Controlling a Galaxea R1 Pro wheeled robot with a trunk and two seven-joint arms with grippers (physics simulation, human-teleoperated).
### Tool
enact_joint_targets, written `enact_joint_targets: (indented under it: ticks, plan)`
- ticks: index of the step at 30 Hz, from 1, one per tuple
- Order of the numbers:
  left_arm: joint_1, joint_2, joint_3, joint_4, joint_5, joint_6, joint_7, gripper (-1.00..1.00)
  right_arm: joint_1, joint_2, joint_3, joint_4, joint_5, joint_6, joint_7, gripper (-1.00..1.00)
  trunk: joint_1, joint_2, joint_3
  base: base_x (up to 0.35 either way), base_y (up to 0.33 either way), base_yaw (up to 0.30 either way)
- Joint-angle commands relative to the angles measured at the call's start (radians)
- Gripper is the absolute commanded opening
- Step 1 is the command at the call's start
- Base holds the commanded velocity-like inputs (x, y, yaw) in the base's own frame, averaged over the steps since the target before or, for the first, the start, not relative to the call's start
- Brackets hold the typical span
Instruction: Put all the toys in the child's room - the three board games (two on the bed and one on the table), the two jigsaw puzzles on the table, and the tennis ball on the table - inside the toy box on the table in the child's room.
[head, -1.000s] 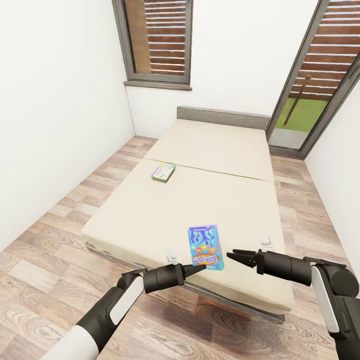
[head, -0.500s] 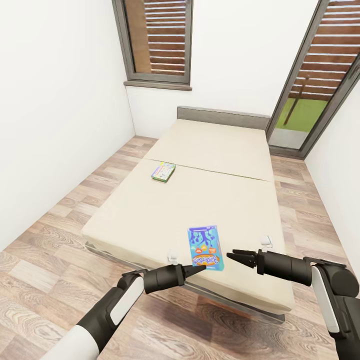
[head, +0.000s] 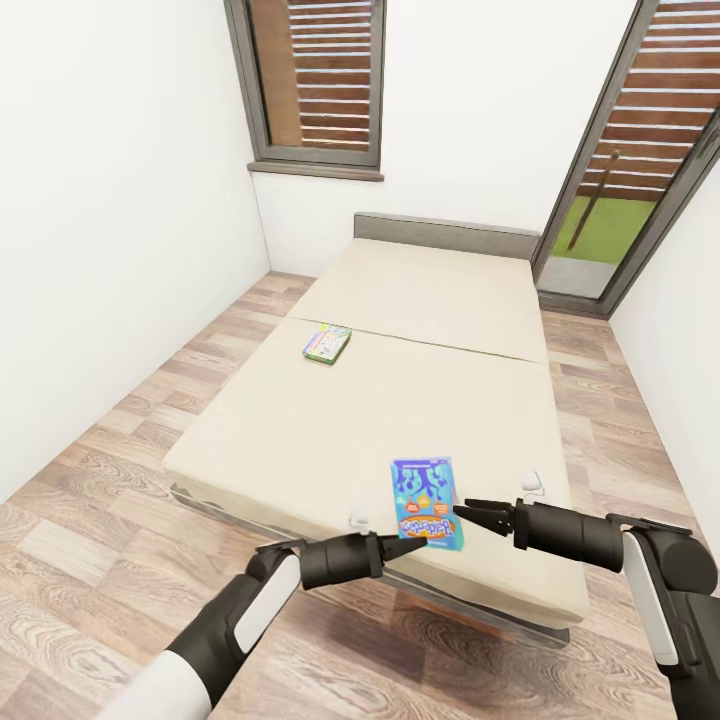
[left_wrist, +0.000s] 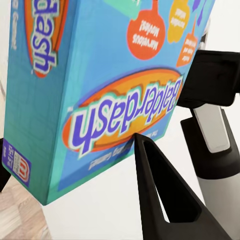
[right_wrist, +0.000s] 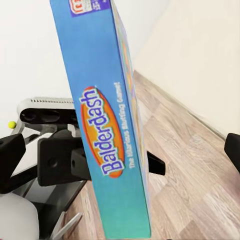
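Beige mattress fabric is covering the bed (head: 420, 400), which is standing on a wood-plank floor (head: 90, 520) between white walls, below a slatted window (head: 315, 75) and beside a glass door (head: 625, 150). The blue game box (head: 427, 503) is sitting at the bed's near edge, the left tool (head: 415, 547) gripping its lower end. The right tool (head: 462, 512) is near the box's side, fingers spread. A small multicolour box (head: 327, 343) is lying farther up the bed; its print is too small to read.
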Motion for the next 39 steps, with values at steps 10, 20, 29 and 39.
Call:
enact_joint_targets:
  ticks: [10, 20, 29, 39]
  plan:
    - [0.000, -0.025, -0.001, 0.006, -0.014, 0.009, 0.001, -1.00, -0.005, 0.005, 0.001, 0.001, 0.005, 0.004, 0.001, 1.00, 0.000, 0.000, -0.001, 0.000, 0.000, 0.000]
    - [0.000, -0.044, -0.002, 0.021, -0.019, 0.008, 0.003, -1.00, -0.008, 0.007, 0.003, 0.001, 0.008, 0.004, -0.005, 1.00, 0.000, 0.000, -0.001, 0.000, 0.000, 0.000]
    - [0.000, -0.057, -0.003, 0.024, -0.030, 0.008, 0.027, -1.00, -0.008, 0.013, 0.004, 0.001, 0.011, 0.004, -0.006, 1.00, 0.000, 0.000, -0.001, 0.000, 0.000, 0.000]
    - [0.000, -0.062, -0.003, 0.024, -0.037, 0.009, 0.041, -1.00, -0.008, 0.015, 0.006, 0.001, 0.011, 0.004, -0.007, 1.00, 0.000, 0.000, -0.001, 0.000, 0.000, 0.000]
